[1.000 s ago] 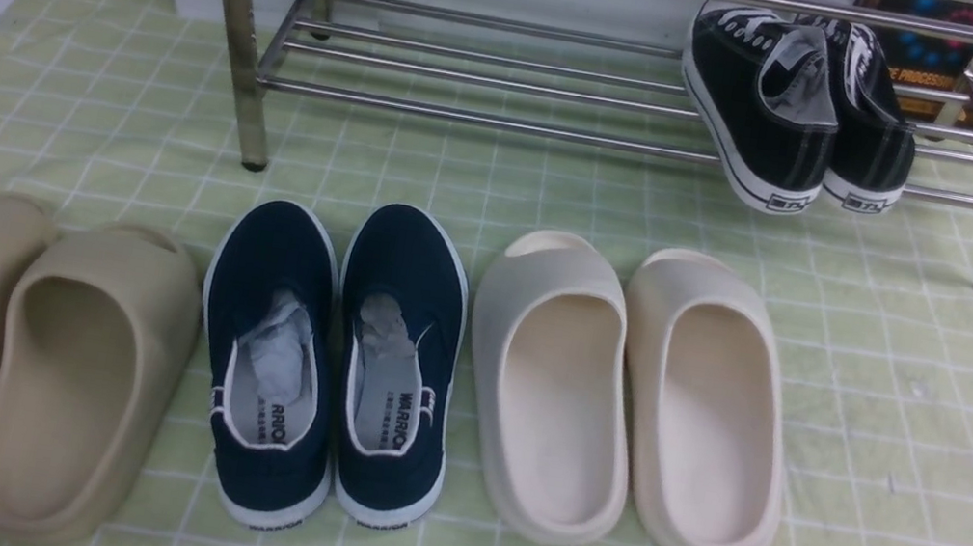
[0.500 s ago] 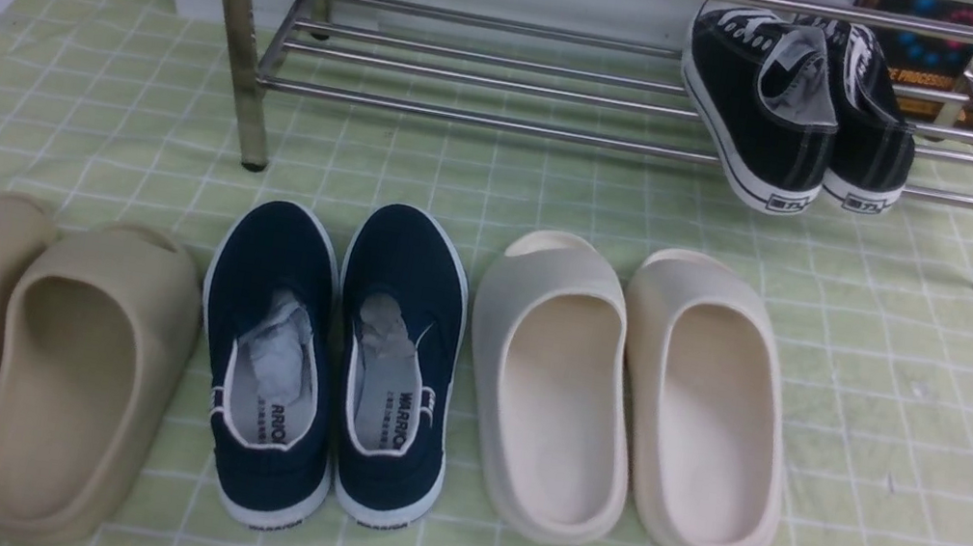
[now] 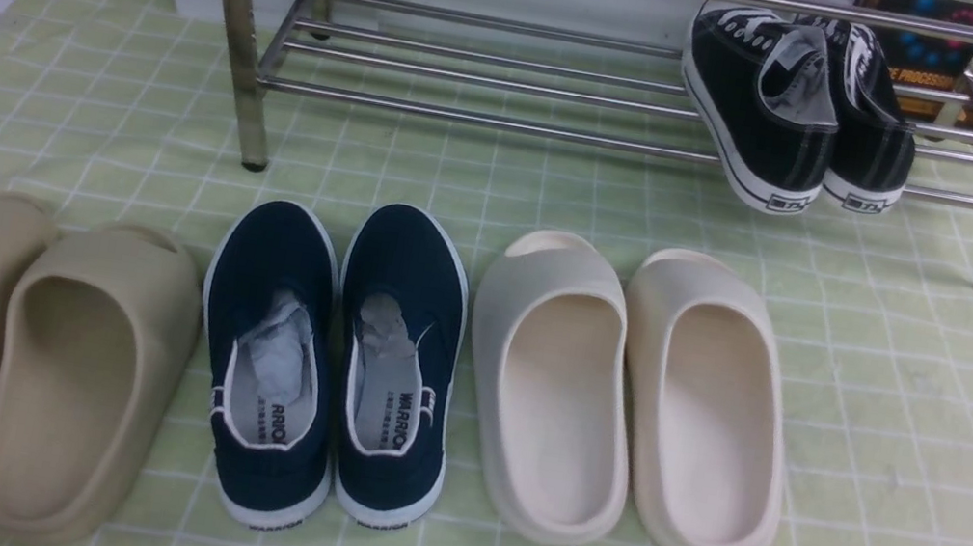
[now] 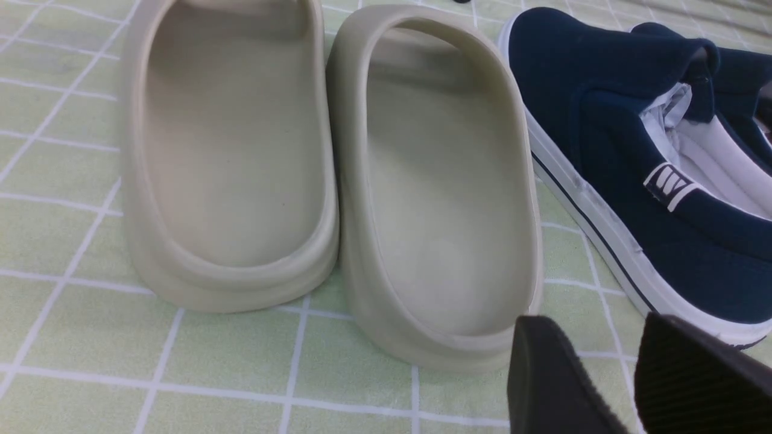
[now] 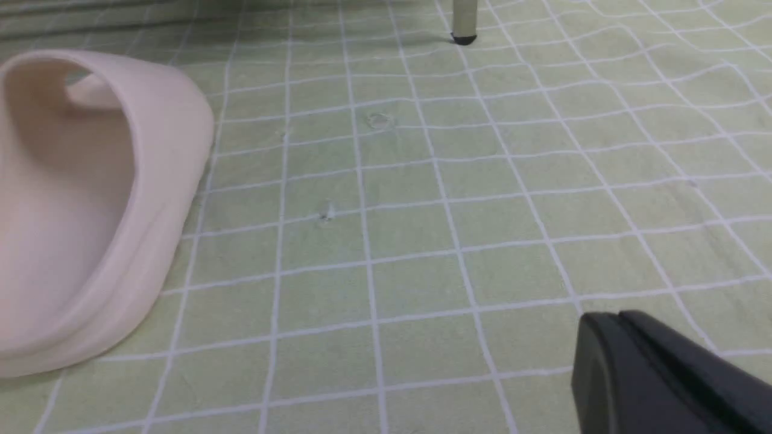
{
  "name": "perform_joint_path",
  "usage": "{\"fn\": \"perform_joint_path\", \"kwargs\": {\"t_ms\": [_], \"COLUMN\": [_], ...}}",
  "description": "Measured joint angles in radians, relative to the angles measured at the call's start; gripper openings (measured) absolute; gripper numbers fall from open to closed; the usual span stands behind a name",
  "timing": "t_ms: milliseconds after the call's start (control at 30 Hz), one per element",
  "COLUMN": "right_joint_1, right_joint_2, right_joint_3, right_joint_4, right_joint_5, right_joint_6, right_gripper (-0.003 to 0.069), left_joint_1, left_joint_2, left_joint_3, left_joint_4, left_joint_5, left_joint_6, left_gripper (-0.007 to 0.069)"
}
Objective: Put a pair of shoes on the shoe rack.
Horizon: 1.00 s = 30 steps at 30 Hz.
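Already racked: black canvas lace-up sneakers (image 3: 796, 107) on shiny steel-tube shoe rack (image 3: 491, 119). Light, soft uppers; I'd grip heel collar. My left gripper (image 4: 609, 386) spread, empty; right gripper (image 5: 627, 361) pressed together, empty.

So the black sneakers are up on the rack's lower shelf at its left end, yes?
Not quite. The front view shows the black sneakers on the lower shelf of the shoe rack, but at its right end, heels hanging over the front bar.
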<state>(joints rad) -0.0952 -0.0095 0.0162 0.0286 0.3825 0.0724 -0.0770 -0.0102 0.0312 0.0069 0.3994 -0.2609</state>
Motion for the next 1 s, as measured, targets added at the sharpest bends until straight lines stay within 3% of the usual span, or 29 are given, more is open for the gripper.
{"fn": "perform_joint_path", "kwargs": {"t_ms": [300,1000], "right_joint_1": [0.116,0.119], "right_joint_2": [0.0,0.0], "right_joint_3": [0.0,0.0], "right_joint_4": [0.0,0.0], "right_joint_5": [0.0,0.001], "right_joint_6": [0.0,0.0], "right_gripper": [0.0013,0.002], "left_joint_1": [0.0,0.0], "left_joint_2": [0.0,0.0], "left_joint_3": [0.0,0.0], "left_joint_4": [0.0,0.0], "left_joint_5": [0.0,0.0], "left_joint_6": [0.0,0.0], "left_gripper": [0.0238,0.0238]}}
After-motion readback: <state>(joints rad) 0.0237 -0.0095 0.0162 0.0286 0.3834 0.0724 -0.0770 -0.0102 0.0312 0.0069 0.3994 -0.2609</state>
